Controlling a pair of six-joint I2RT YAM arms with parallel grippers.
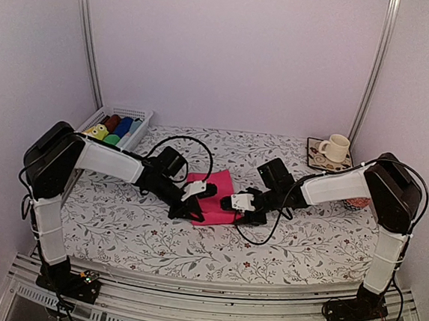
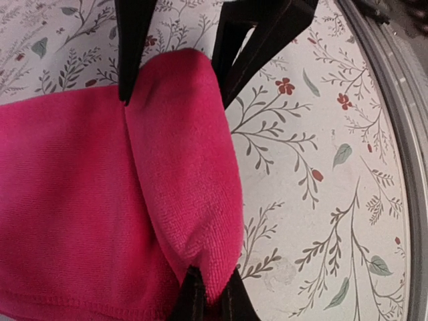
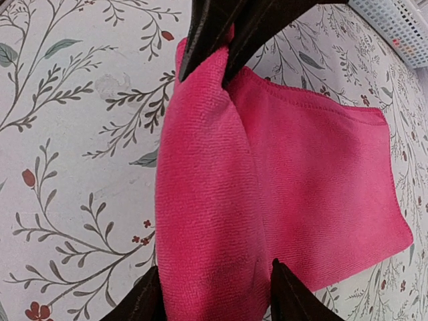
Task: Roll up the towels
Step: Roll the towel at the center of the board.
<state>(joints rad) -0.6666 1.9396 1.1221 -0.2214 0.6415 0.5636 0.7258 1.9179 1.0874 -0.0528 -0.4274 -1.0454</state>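
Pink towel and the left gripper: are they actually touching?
Touching. The left wrist view shows the left gripper pinched shut on the folded edge of the pink towel, with cloth squeezed between its tips.

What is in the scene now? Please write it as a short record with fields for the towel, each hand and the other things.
task item: plain hot pink soft cloth towel, flat on the flowered tablecloth, one edge turned over in a fold
left hand: shut on one end of that fold
right hand: jaws astride the other end; grip unclear
far left: white plastic basket holding coloured cloth rolls
far right: cream mug on a square coaster
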